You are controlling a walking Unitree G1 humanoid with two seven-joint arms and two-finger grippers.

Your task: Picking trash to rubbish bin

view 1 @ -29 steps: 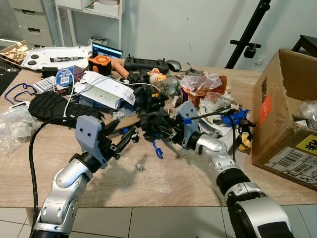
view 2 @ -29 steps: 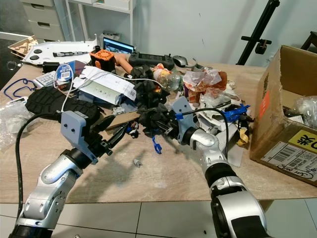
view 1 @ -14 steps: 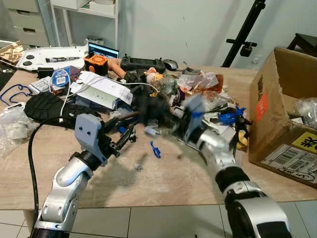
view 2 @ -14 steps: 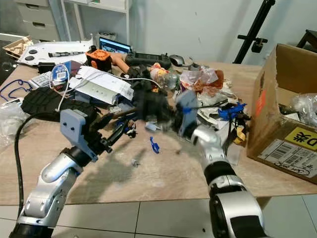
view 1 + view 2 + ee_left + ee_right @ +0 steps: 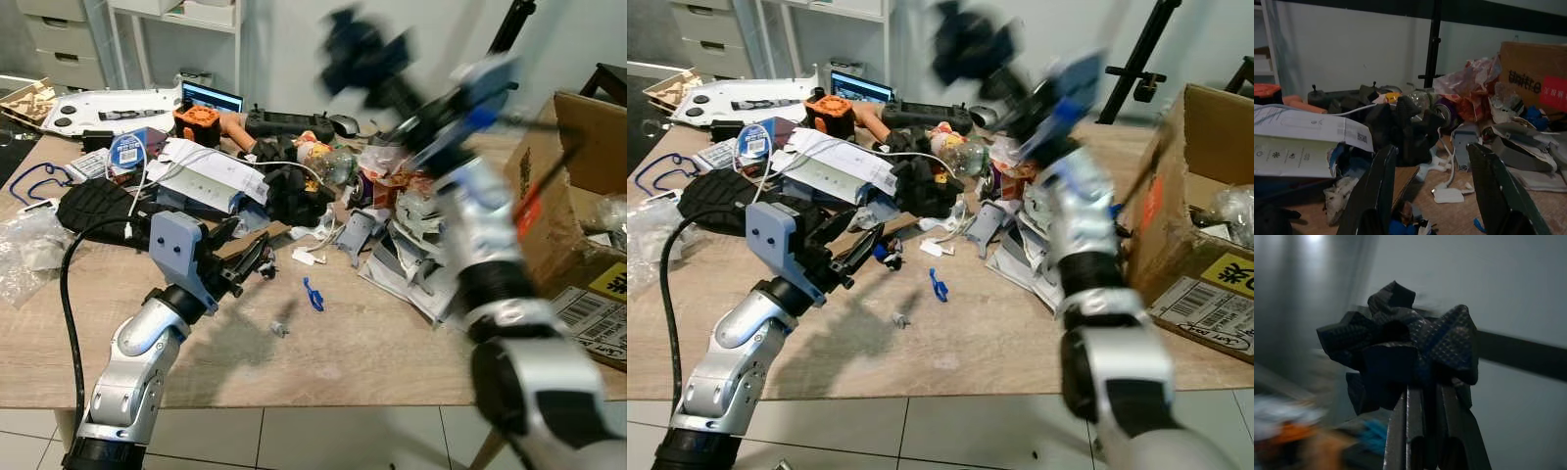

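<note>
- The wooden counter (image 5: 372, 352) carries a wide heap of clutter (image 5: 323, 186) across its far half, with papers, crumpled wrappers and dark pieces mixed together.
- An open cardboard box (image 5: 578, 235) stands on the right side of the counter, just beside the heap.
- The right arm is raised high above the heap and appears blurred.
- The right claw (image 5: 1422, 382) is clenched on a crumpled black textured piece of trash (image 5: 1400, 345), which is held up in the air above the far middle of the counter (image 5: 358, 49).
- The left claw (image 5: 253, 262) is low over the near left part of the counter, its fingers (image 5: 1374, 191) spread apart and holding nothing, pointing toward the heap.
- A white printed paper (image 5: 206, 176) lies on the left part of the heap, near a flat black sole-like object (image 5: 98, 206).
- A small blue clip (image 5: 313, 294) lies on bare wood, near the left claw.
- A tiny grey bit (image 5: 278, 330) lies nearer than the clip, apart from it.
</note>
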